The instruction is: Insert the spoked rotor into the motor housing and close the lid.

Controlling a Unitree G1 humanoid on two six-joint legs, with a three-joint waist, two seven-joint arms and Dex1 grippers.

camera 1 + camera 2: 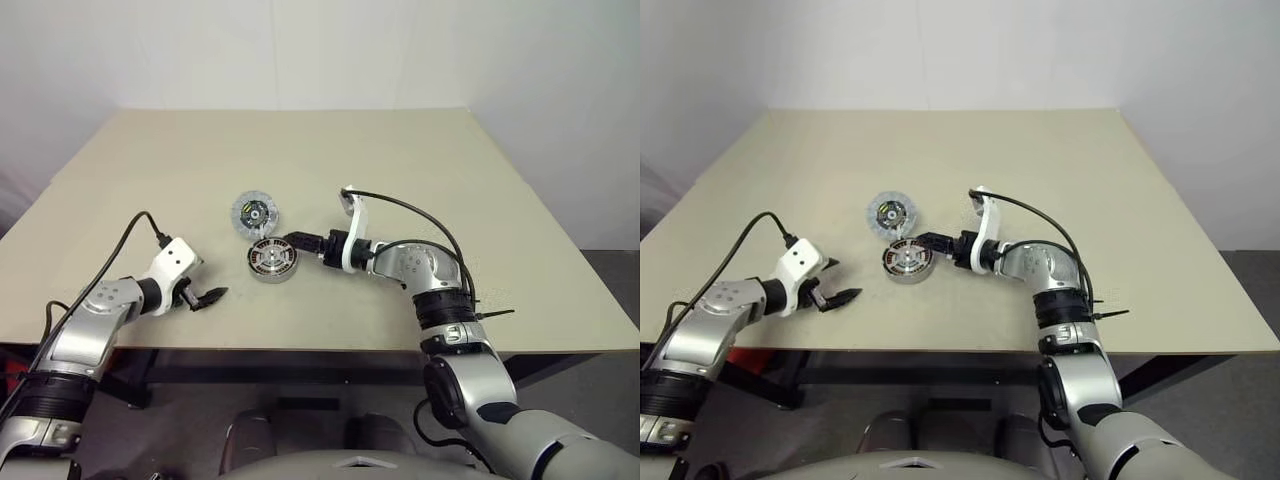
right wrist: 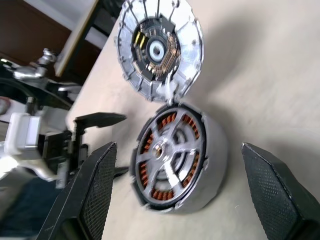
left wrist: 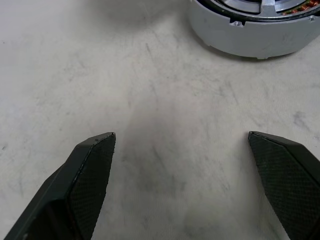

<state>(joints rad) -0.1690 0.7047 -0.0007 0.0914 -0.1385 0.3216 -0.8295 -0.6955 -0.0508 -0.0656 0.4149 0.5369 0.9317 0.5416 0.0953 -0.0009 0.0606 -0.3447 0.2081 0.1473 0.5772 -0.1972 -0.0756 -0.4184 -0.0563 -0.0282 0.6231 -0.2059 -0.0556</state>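
right fingers (image 1: 292,240): spread wide, nothing between them, hanging just above the desk and pointing at the housing from its right side. From the right wrist camera the two black textured pads (image 2: 92,195) frame the housing with clear space on both sides, so no contact that I can see.

housing (image 1: 271,262): right in front of the right fingers, just short of their tips. Short grey metal ring sitting flat on the desk, copper coils around the inside.

rotor (image 2: 172,155): sitting inside the housing already. You can see the spokes and the hub in the middle with the coils peeking through the gaps.

lid (image 1: 254,212): just past the housing, on the far side from the robot and a bit to the left of the right fingers. Pale round disc with a dark centre, lying on the desk. Its edge looks like it touches or nearly touches the housing rim, can't say which. Not on the housing, so that's still open.

left fingers (image 1: 207,297): also wide open and empty, low over the desk, pointing right toward the housing. Bare desk between the tips and the housing, so near but apart.

desk (image 1: 430,160): plain beige top, a bit scuffed up close.
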